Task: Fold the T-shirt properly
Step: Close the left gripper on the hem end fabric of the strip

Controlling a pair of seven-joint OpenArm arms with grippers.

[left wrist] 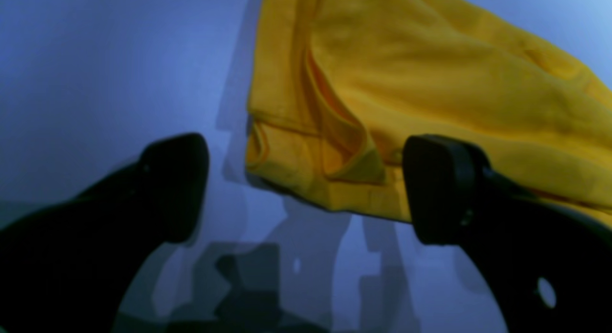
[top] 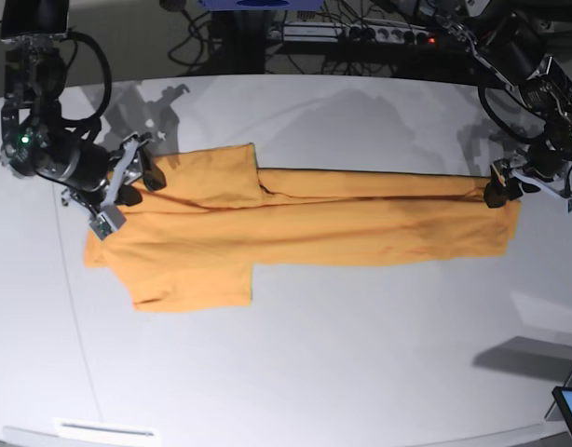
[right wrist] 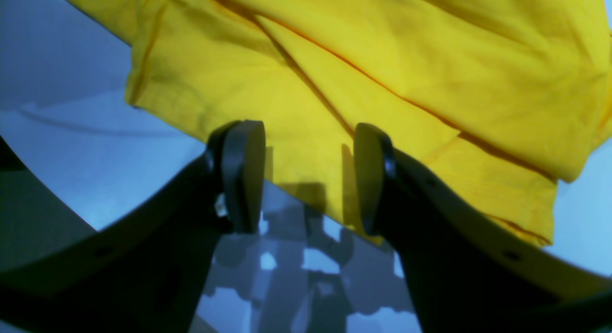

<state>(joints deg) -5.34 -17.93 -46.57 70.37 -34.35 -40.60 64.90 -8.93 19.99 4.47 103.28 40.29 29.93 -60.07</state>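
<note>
Two grippers sit at opposite ends of the T-shirt (top: 295, 228), which lies flat on the white table (top: 342, 363), folded lengthwise into a long band with both sleeves spread at the end on the base view's left.

Your left gripper (left wrist: 306, 189) stands with its jaws spread wide and nothing between them; the shirt's bottom corner lies beyond the fingertips, one pad overlapping the cloth in the picture. Your right gripper (right wrist: 308, 175) is about half open, straddling a hemmed edge near the sleeve, with cloth visible in the gap. I cannot tell whether the pads are pressing it.

What could go wrong, as I judge it:
- If you lift the right arm while cloth is caught between those pads, the sleeve end may drag and undo the lengthwise fold.
- The layers under the left gripper look loose and slightly gaping; a careless pass there could flip the top layer open.
- Closing on only one layer at either end would pull the stack apart in the next fold.

Only the base view shows the whole shirt and how straight the band lies. Only the wrist views show the layered hems and the jaw gaps, which are too small to read from the base view.
</note>
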